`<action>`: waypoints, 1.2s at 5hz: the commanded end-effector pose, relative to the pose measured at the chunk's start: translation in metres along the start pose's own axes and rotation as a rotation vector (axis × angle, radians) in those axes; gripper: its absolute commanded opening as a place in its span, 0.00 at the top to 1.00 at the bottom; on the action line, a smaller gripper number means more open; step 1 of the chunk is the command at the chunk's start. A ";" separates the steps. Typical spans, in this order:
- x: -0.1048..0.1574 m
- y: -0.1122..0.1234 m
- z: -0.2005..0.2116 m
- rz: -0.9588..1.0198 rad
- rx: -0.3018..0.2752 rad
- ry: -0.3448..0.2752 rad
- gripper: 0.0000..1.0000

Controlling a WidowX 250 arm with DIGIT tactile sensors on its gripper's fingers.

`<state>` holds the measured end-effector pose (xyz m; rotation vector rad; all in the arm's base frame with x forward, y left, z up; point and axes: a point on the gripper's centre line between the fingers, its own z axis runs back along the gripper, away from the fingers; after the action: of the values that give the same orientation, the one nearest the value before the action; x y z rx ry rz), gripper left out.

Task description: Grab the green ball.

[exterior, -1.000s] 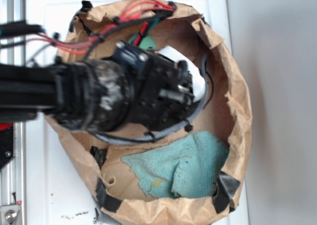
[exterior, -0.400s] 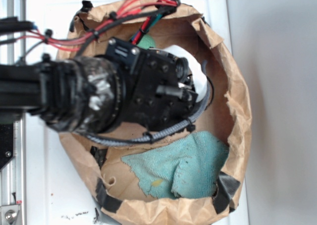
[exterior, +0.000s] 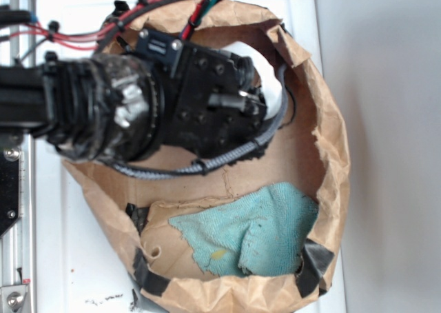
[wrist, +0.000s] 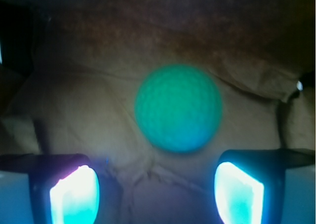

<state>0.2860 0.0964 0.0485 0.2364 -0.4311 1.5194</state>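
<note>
The green ball (wrist: 177, 108) is a small mint-green dimpled sphere resting on crumpled brown paper, in the middle of the wrist view. My gripper (wrist: 157, 184) is open, its two glowing pads (wrist: 74, 194) at the lower left and lower right, and the ball lies just ahead of the gap, slightly right of centre, touching neither pad. In the exterior view the black gripper (exterior: 238, 103) hangs over the upper part of the paper bowl (exterior: 334, 154) and hides the ball.
A teal terry cloth (exterior: 255, 234) lies in the lower part of the bowl. Something white (exterior: 277, 96) shows under the gripper's right side. The bowl's torn raised paper rim surrounds everything. Red and black cables (exterior: 103, 30) trail at the upper left.
The arm has shifted toward the top of the exterior view and a little left. The patch of green seen beside it earlier is now covered by the gripper.
</note>
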 end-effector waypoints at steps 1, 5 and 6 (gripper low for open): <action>0.014 0.003 -0.007 0.057 -0.066 -0.049 0.00; 0.024 0.007 0.012 0.024 -0.001 -0.038 0.00; 0.028 0.013 0.015 0.012 -0.002 -0.033 0.00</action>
<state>0.2770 0.1075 0.0509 0.2839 -0.4070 1.4965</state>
